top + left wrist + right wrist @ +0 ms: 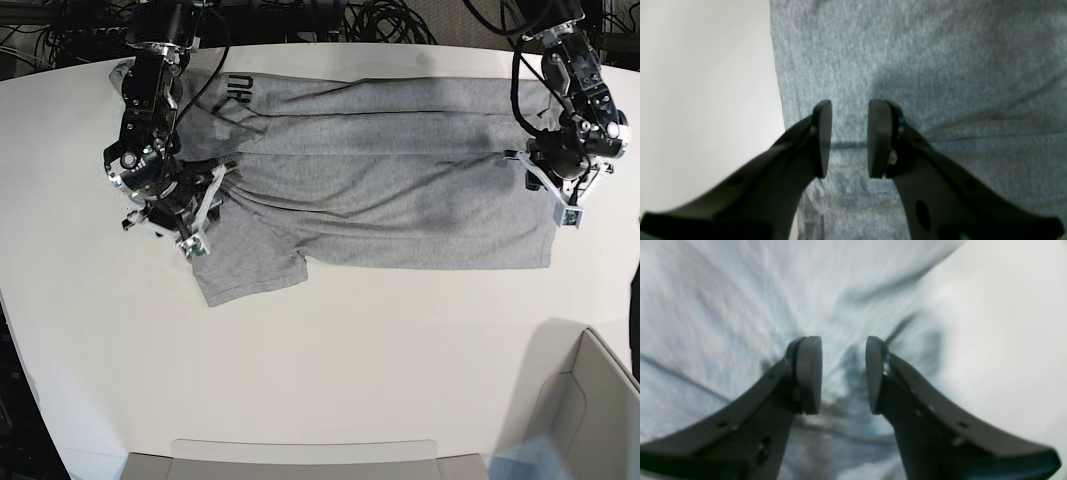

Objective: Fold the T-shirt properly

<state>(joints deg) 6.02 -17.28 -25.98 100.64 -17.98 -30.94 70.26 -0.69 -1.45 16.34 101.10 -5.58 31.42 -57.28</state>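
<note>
The heather-grey T-shirt (380,160) lies flat across the far half of the white table, folded along its length. Black lettering (240,92) shows at its far left, and one sleeve (250,265) sticks out toward the front. My left gripper (850,138) (556,195) is open high above the shirt's right edge, with a hem seam running between its fingers (821,138). My right gripper (843,373) (195,225) is open over wrinkled, blurred cloth at the left end, by the sleeve. Neither gripper has cloth pinched in it.
Bare white table (706,100) (1000,340) shows right beside each gripper. A grey open box (600,400) stands at the front right corner and a flat tray edge (300,455) runs along the front. Black cables (380,20) lie behind the table.
</note>
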